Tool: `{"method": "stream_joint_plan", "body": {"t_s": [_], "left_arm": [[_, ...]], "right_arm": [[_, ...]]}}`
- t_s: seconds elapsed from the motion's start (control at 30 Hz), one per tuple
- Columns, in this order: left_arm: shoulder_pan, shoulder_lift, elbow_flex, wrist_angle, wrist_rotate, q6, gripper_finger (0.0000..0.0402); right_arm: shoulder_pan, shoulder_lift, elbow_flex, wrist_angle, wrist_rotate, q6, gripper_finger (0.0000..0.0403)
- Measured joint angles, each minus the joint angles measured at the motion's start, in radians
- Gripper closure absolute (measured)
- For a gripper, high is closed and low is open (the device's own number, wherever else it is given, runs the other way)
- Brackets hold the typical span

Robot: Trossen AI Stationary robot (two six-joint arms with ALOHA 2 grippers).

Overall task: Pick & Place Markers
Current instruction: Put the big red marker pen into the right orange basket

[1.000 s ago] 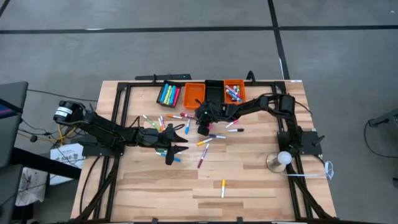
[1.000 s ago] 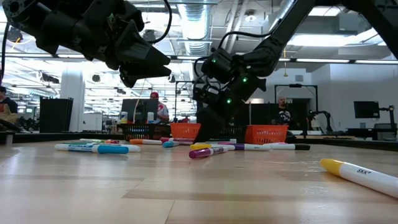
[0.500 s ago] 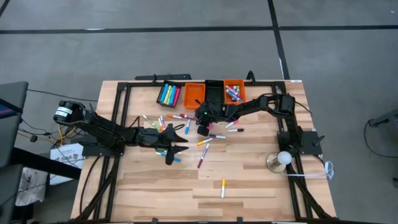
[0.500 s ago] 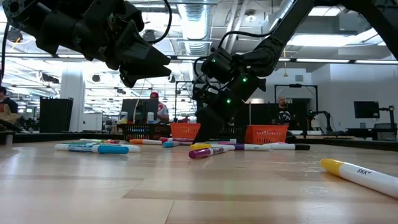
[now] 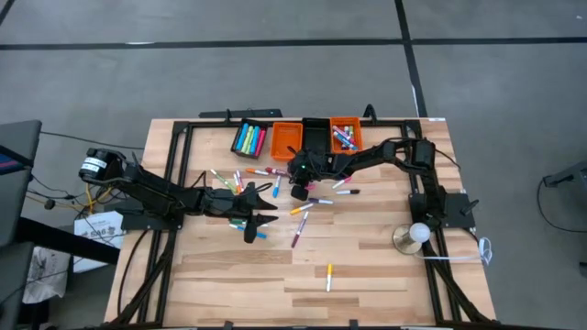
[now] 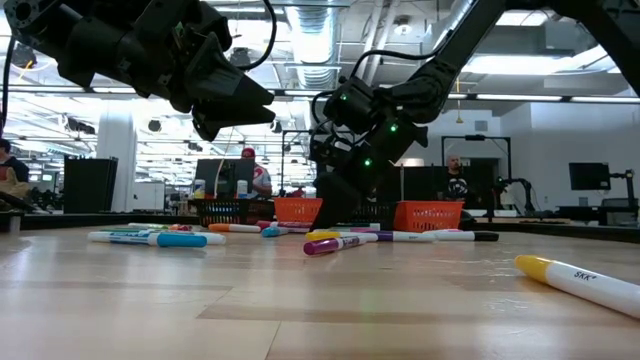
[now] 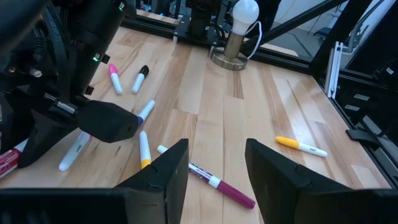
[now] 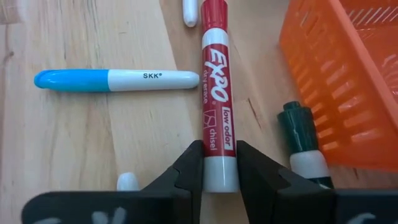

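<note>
Several markers (image 5: pixel 275 197) in many colours lie scattered on the wooden table's middle. My right gripper (image 5: pixel 298 190) reaches in from the right, low over them, shut on a red EXPO marker (image 8: pixel 214 93) that lies flat on the wood. A blue-capped marker (image 8: pixel 115 79) lies beside it, and a dark green one (image 8: pixel 301 140) lies against an orange bin (image 8: pixel 348 81). My left gripper (image 7: pixel 214 165) hangs open above the table at the scatter's left side (image 6: pixel 240 100), over blue and green markers, touching nothing. My right gripper pinches the red marker's white end (image 8: pixel 219 163) between its two fingers, one on each long side. The fingers (image 8: pixel 186 171) slant down from the table's right, roughly in line with the marker's length. The marker lies flat on the table, red cap pointing away from the gripper.
Orange and black bins (image 5: pixel 293 137) stand in a row at the far edge, some holding markers. A lone yellow marker (image 5: pixel 329 275) lies toward the near edge. A lamp with a white bulb (image 5: pixel 413 236) stands at the right, by the right arm's base.
</note>
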Motion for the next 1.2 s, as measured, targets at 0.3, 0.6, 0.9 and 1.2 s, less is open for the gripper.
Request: {"method": "stream_joint_plan", "body": {"t_s": [0.3,0.6,0.9,1.2], "left_arm": [[0.0,0.0,0.0,-0.002,0.0,0.0,0.0247],[0.0,0.0,0.0,-0.002,0.0,0.0,0.0247],[0.0,0.0,0.0,-0.002,0.0,0.0,0.0247],[0.0,0.0,0.0,-0.002,0.0,0.0,0.0247]], "right_arm": [[0.001,-0.064,-0.007,-0.084,-0.001,0.007,0.0325],[0.001,-0.199,-0.005,-0.246,-0.001,0.007,0.0327],[0.001,-0.352,-0.004,-0.374,0.002,0.007,0.0327],[-0.017,-0.488,-0.003,-0.453,0.203,0.079,0.0327]]}}
